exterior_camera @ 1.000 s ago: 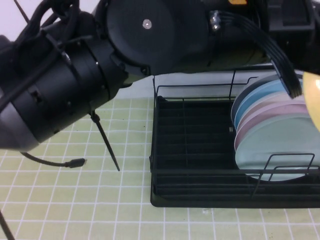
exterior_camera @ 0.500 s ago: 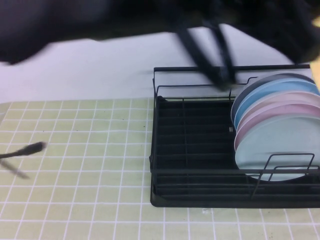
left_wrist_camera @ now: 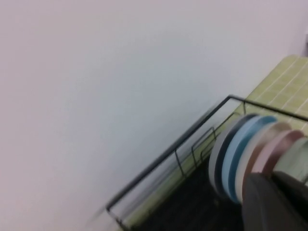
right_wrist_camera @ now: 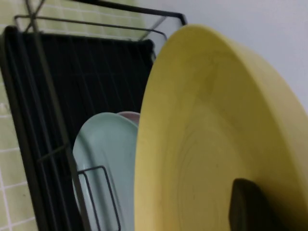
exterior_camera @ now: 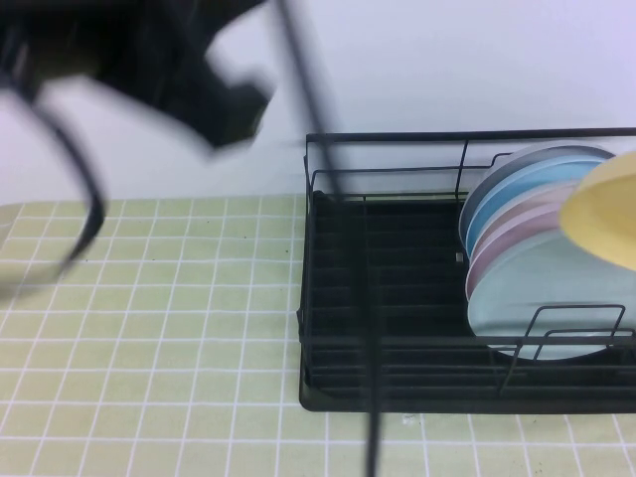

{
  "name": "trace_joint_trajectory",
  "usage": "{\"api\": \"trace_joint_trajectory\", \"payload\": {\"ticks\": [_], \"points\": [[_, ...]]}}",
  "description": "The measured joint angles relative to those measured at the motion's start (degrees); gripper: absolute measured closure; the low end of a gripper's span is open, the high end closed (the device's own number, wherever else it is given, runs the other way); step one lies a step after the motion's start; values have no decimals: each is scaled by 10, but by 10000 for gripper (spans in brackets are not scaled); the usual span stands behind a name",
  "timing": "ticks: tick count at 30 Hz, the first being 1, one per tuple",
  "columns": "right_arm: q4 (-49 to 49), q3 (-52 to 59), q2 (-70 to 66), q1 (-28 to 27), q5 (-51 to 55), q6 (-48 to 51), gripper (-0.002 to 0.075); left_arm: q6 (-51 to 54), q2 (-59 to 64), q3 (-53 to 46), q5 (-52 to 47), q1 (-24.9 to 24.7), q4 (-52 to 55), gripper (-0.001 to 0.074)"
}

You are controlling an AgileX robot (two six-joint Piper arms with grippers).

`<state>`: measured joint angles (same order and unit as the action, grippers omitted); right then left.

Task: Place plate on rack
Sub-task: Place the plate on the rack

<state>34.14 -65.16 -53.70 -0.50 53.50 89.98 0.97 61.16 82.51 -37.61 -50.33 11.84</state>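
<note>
- The plate (exterior_camera: pixel 603 211) is seen at the right edge of the high view as a pale-yellow, matte disc, cut off by the frame and overlapping the upright plates behind it.
- In the right wrist view the plate (right_wrist_camera: pixel 216 139) fills most of the frame — a round, smooth yellow surface with a shallow raised rim, tilted on edge above the rack (right_wrist_camera: pixel 57 110).
- The right gripper (right_wrist_camera: pixel 250 207) is closed on the plate; one dark finger is seen pressed against the plate's face at the lower right of the wrist view.
- The rack (exterior_camera: pixel 397 328), a black wire frame on a black tray base, sits in the right half of the high view on the green checked mat (exterior_camera: pixel 149 328).
- Along its right side a row of upright plates is held — a mint-green plate (exterior_camera: pixel 542 293) at the front, a pink plate (exterior_camera: pixel 497 238) and a blue plate (exterior_camera: pixel 507 194) behind it.
- The left arm (exterior_camera: pixel 149 60) appears as a dark blur across the upper left of the high view; the left gripper is at the lower right of its wrist view, and it is fully shut.
</note>
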Motion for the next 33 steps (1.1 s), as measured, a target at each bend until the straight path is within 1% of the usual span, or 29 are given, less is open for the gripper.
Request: {"api": "trace_joint_trajectory", "payload": {"ticks": [2,4,7,10,13,18,23,33], "points": [[36,-5,-28,0,19,55,729,-30,-41,-78,37,0,26,735],[60,-14,-54,0,45,87,729,-33,-80,-151,87,0,54,735],[69,-21,-91,0,47,99,729,-42,-141,-248,145,0,90,735],[65,-21,-119,0,24,112,729,-81,-191,-322,187,0,119,735],[64,-21,-144,0,15,125,729,-113,-228,-368,203,0,150,735],[70,-21,-183,1,8,147,729,-125,-262,-411,204,0,158,735],[74,-21,-218,1,7,157,729,-140,-262,-417,205,0,163,735],[76,-21,-256,1,-7,153,729,-148,-262,-417,257,0,168,735]]}}
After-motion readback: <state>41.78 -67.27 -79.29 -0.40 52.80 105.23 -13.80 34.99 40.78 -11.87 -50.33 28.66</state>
